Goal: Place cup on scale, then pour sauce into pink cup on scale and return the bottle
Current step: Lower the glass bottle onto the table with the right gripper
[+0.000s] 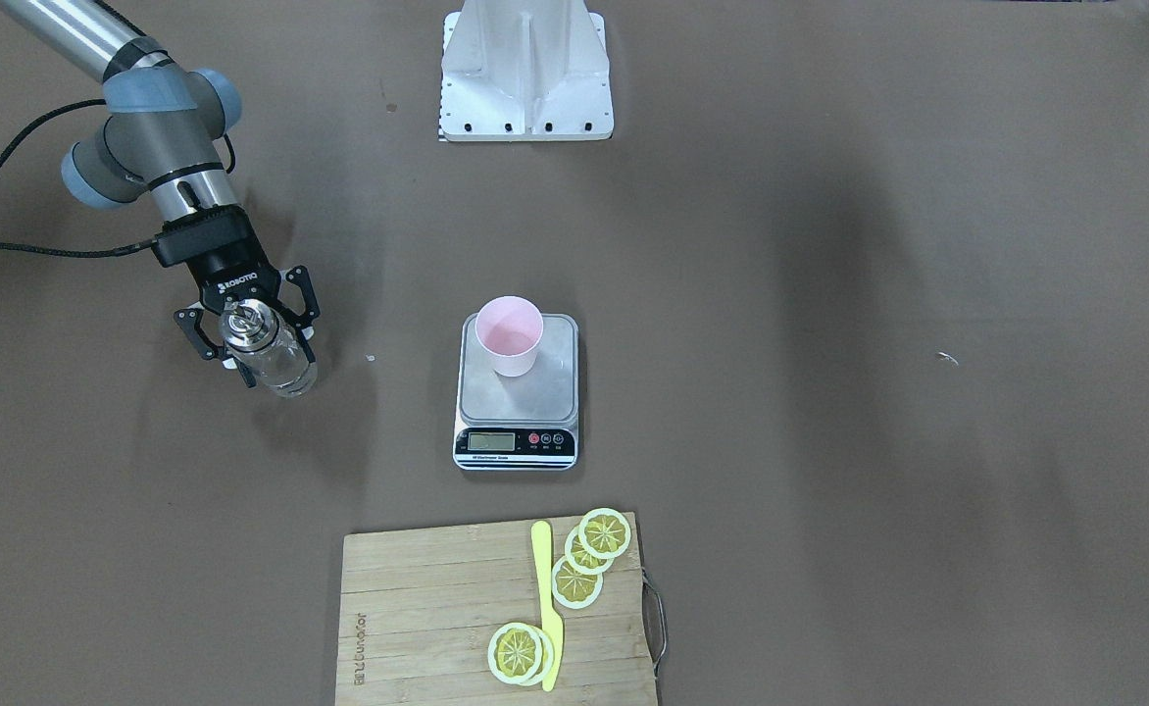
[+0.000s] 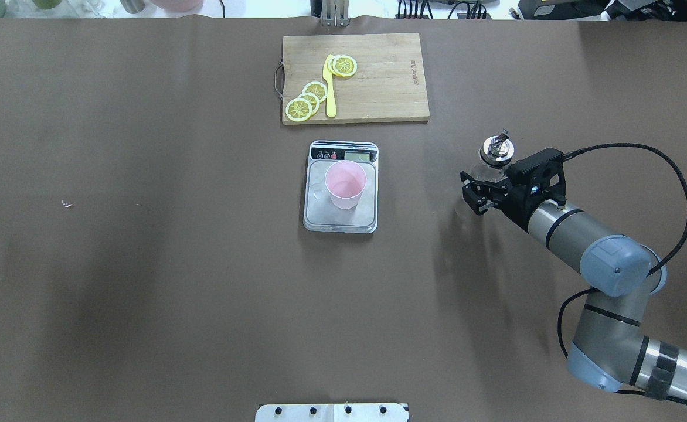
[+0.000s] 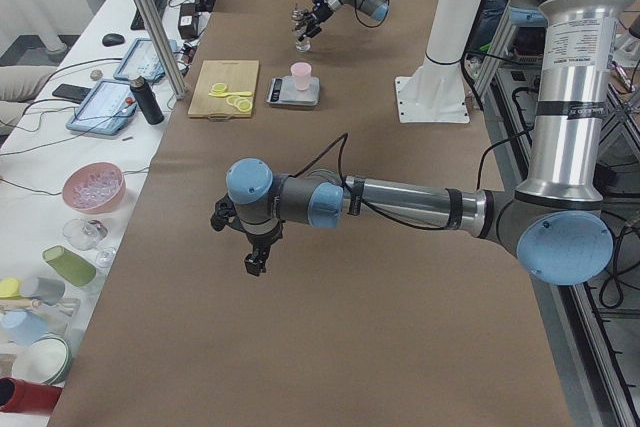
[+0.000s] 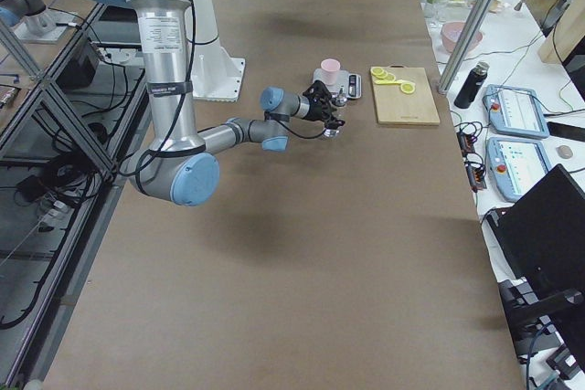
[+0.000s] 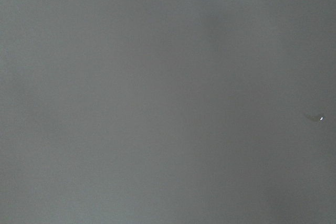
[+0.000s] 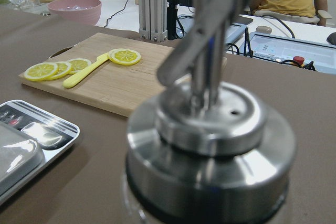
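The bottle (image 2: 495, 153) stands upright well to the robot's right of the scale (image 2: 320, 218), no sauce showing through the glass, and the right hand (image 1: 266, 351) grips its body, one finger pressed to each side as far as the views show; the cup (image 2: 346, 184) sits on the scale's platform. The left hand (image 3: 252, 267) hangs over the counter (image 2: 144, 281) far to the left, its fingers spread wide. From here the smooth glass could slip or turn in that two-finger hold once tipped, or the metal pourer (image 6: 210, 40) could knock the light cup over, sending sauce across the display (image 2: 359, 156).
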Controlling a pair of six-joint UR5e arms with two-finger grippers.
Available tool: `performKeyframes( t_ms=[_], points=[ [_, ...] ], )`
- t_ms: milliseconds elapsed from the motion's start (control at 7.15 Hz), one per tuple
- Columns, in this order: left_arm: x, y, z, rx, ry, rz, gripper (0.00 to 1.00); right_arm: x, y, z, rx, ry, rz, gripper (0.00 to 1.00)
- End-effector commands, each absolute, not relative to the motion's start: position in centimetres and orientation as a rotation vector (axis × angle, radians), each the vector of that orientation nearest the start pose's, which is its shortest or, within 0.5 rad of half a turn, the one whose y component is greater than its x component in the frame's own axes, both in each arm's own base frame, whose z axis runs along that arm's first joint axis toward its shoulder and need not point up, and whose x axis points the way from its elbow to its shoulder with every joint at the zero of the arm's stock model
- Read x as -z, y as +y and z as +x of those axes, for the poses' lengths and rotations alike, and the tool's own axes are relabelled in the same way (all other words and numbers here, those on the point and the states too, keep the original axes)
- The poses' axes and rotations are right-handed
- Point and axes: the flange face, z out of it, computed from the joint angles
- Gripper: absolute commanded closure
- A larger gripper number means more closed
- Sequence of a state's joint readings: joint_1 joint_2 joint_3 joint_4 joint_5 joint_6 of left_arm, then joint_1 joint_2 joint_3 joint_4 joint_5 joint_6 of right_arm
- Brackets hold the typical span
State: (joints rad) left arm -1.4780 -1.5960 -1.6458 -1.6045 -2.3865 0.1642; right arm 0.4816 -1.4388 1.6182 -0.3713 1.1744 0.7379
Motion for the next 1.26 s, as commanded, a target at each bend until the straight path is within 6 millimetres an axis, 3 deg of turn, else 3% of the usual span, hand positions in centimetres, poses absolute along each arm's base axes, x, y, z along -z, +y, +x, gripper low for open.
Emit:
performKeyframes(
  t_ms=[0,1119],
  points=[
    [-60.2,-51.21,-1.31,-0.298,0.811,0.157,0.0,-43.49,-40.31,-41.27,0.022,-0.868,1.089,0.77],
    [-59.9,-51.08,-1.47,-0.297,0.811,0.164,0.0,-44.2,-39.7,-41.96,0.034,-0.882,1.084,0.74]
  ],
)
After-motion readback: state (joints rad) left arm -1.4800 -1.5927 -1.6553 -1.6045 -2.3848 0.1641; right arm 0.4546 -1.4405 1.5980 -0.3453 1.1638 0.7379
